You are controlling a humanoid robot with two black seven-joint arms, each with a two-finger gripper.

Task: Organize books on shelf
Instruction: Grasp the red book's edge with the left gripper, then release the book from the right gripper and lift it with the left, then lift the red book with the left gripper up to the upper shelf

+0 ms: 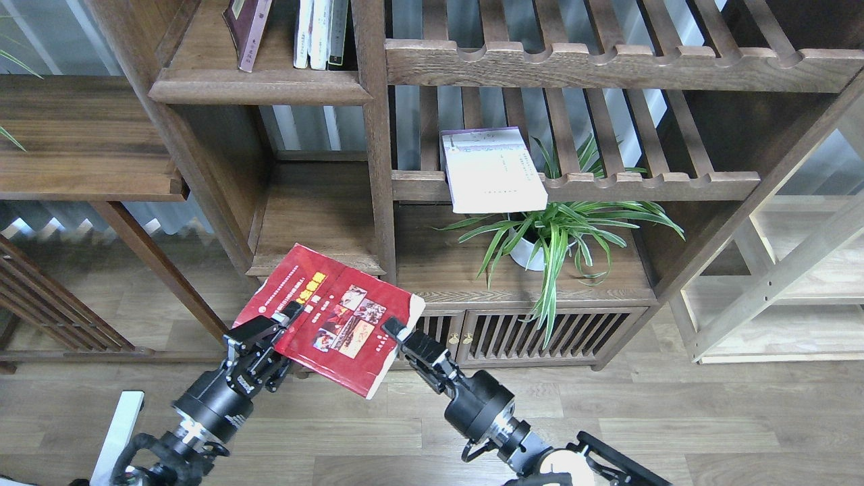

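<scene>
The bright red book is held tilted in the air in front of the bookcase's lower part. My left gripper is shut on its left edge. My right gripper has one finger over the book's right edge; the other finger is hidden under it. The maroon book leans on the dark-brown shelf at the top, beside several upright pale books. The pale white-lavender book lies flat on a slatted rack, overhanging its front rail.
A bare dark-brown board forms a narrow compartment just behind the red book. A potted spider plant stands on the low cabinet to the right. A pale light-wood rack is at far right, a dark side shelf at left.
</scene>
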